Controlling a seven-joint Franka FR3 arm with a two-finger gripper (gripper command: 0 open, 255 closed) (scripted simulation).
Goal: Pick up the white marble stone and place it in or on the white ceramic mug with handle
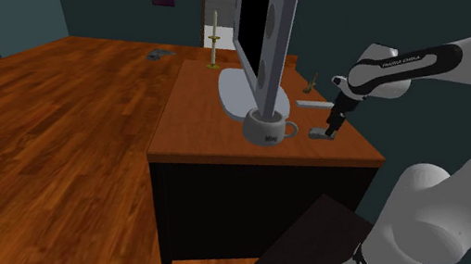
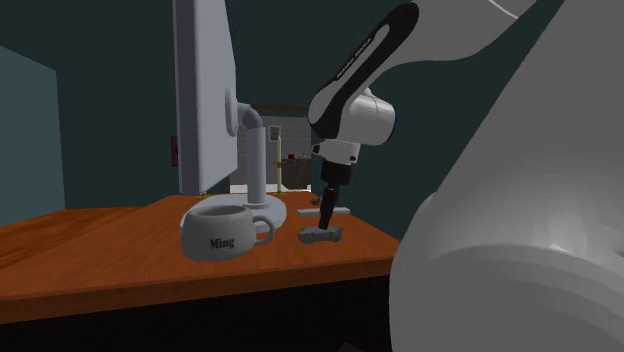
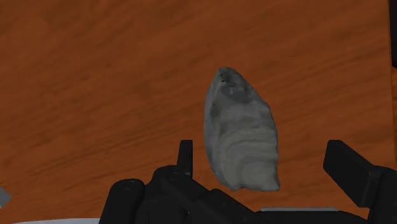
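Note:
The grey-white stone (image 1: 321,134) lies flat on the wooden desk (image 1: 198,112), close to the edge nearest the stand. My gripper (image 1: 332,126) hangs just above it, pointing down. In the wrist view the stone (image 3: 242,137) sits between the two black fingers (image 3: 185,156), which stand wide apart and do not touch it. The gripper (image 3: 264,164) is open. The white mug (image 1: 270,129), with "Ming" printed on it, stands upright beside the stone with its handle turned toward it. From the second exterior view the mug (image 2: 222,232) is left of the stone (image 2: 320,237), with the gripper (image 2: 326,222) right over the stone.
A tall monitor (image 1: 269,29) on a round base (image 1: 236,94) rises right behind the mug. A small flat white piece (image 1: 311,104) lies beyond the stone. A thin candlestick (image 1: 211,45) stands at the desk's far corner. The desk drops to a wooden floor (image 1: 52,169).

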